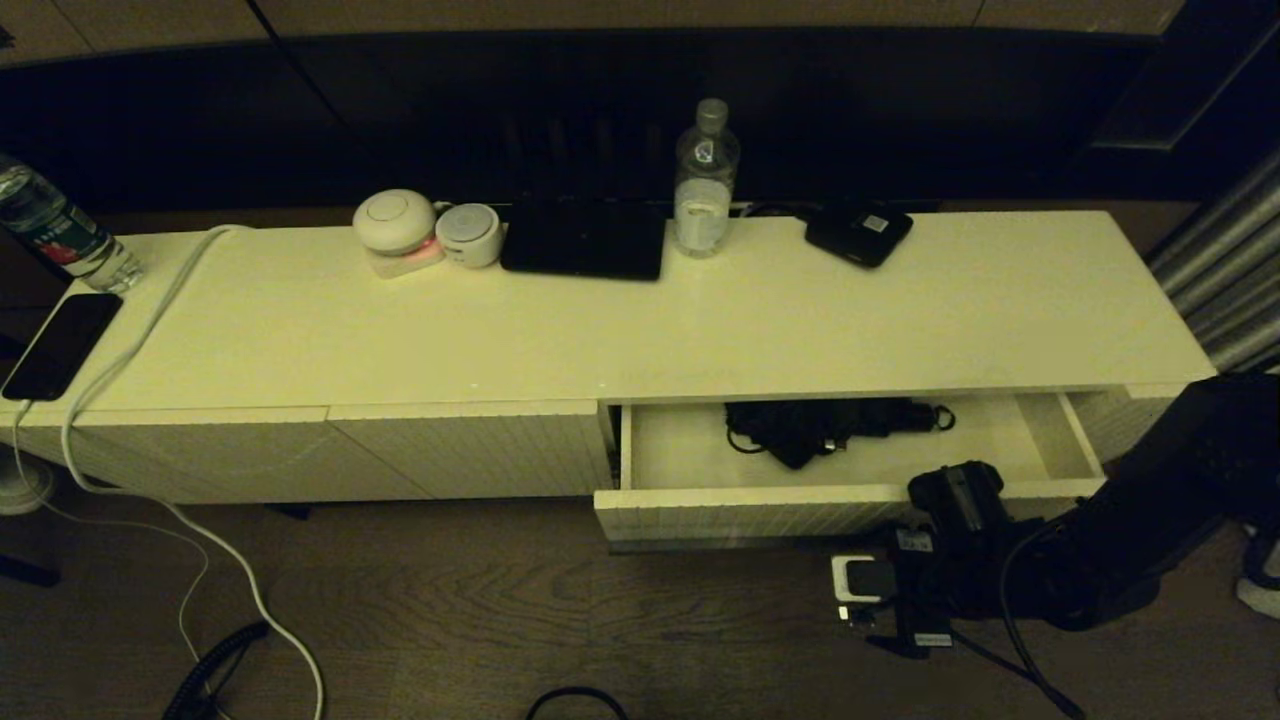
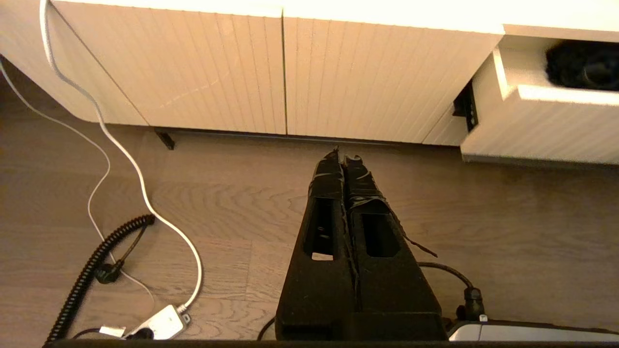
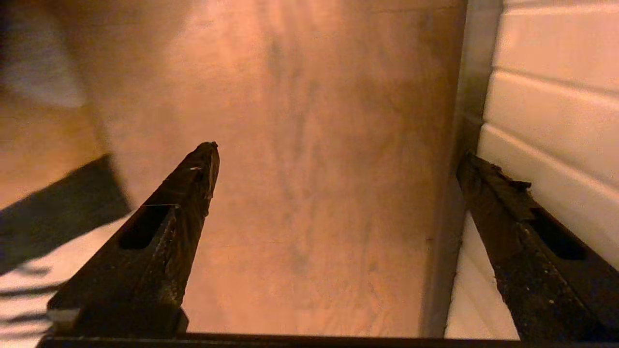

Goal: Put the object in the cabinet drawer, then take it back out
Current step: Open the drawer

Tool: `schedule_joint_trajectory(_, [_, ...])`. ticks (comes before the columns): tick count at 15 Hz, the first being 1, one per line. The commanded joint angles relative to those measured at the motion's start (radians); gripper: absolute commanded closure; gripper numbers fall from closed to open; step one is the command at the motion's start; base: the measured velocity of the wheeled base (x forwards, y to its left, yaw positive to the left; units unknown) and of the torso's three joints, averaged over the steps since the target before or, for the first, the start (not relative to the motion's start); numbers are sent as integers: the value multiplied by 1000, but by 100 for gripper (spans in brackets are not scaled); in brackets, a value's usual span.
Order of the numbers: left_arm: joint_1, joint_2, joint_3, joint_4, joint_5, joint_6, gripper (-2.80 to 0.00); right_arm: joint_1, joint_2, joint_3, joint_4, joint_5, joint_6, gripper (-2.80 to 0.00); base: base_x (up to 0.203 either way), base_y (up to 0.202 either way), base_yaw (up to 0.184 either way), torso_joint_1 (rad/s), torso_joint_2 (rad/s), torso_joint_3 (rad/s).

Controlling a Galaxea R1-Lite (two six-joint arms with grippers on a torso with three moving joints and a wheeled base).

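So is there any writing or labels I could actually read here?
None can be read.
Left bottle: red and green label, print too blurred.
Middle bottle: label print too small.
Black box: pale sticker, unreadable.
Right arm: small white tags, unreadable.

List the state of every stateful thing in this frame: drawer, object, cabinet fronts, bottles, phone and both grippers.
cabinet drawer: pulled open.
black folded umbrella: lying inside the drawer, not held.
left ribbed cabinet fronts: closed.
water bottle: upright, capped, on the cabinet top.
second bottle: lying tilted at the left end.
phone: screen dark.
right gripper: open, empty, beside the drawer front.
left gripper: shut, empty, above the floor.
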Motion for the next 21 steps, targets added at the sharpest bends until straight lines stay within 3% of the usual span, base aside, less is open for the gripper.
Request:
schedule_joint_trajectory(1, [0,-2,0,0,0,-1,0,9,-81,57,-7,1,-7,-280,0,0,0,0,0,0])
schedule_joint_trajectory(7, [0,-2,0,0,0,-1,0,12,-333,156,0,-1,32,-280,0,0,0,0,0,0])
schedule_joint_trajectory(8, [0,-2,0,0,0,-1,0,10,-404,169,15,-6,52,0,0,0,0,0,0,0])
schedule_joint_trajectory(12, [0,-2,0,0,0,-1,0,-12,-674,152,234,-43,190,0,0,0,0,0,0,0])
schedule_joint_trajectory(16, [0,-2,0,0,0,-1,0,-21,-759,56,413,-87,549,0,0,0,0,0,0,0])
schedule_joint_trajectory(19, [0,-2,0,0,0,-1,0,-4,-752,-81,629,-92,750,0,0,0,0,0,0,0])
schedule_joint_trajectory(21, [0,-2,0,0,0,-1,0,30,-711,-129,683,-94,914,0,0,0,0,0,0,0])
